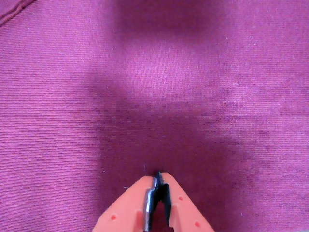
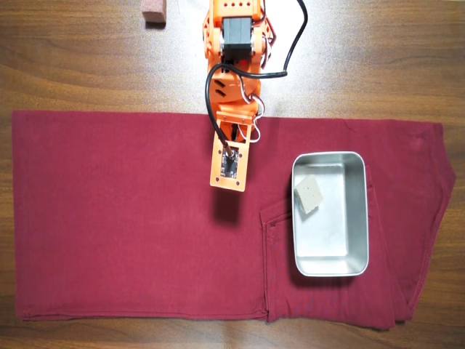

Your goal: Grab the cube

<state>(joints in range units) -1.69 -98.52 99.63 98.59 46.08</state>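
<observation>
Inside the metal tray [image 2: 330, 265], against its left wall in the overhead view, the cube [image 2: 309, 193] lies tilted on the tray floor. The tray rests on a dark red cloth [image 2: 116, 218] spread over a wooden table [image 2: 73, 65].

The arm [image 2: 234, 43] reaches down from the top edge of the overhead view, with its forward end over bare cloth to the left of the tray, well apart from the cube. A reddish-brown block [image 2: 154, 12] sits on the table at the top edge and is not the target.

In the wrist view, the gripper [image 1: 158, 180] enters from the bottom edge. Its orange fingers meet at the tips with no gap and nothing between them; the gripper is closed and empty. Only cloth and shadow appear ahead of it; the cube is not in this view.

Task progress, as judged from both views: nothing is done. The approach, the opening of the jaws, the descent into the tray and the grasp all remain.

No brand, label or writing is legible; the small dark part on the arm's forward end appears unmarked, though the overhead view is too coarse to confirm.
</observation>
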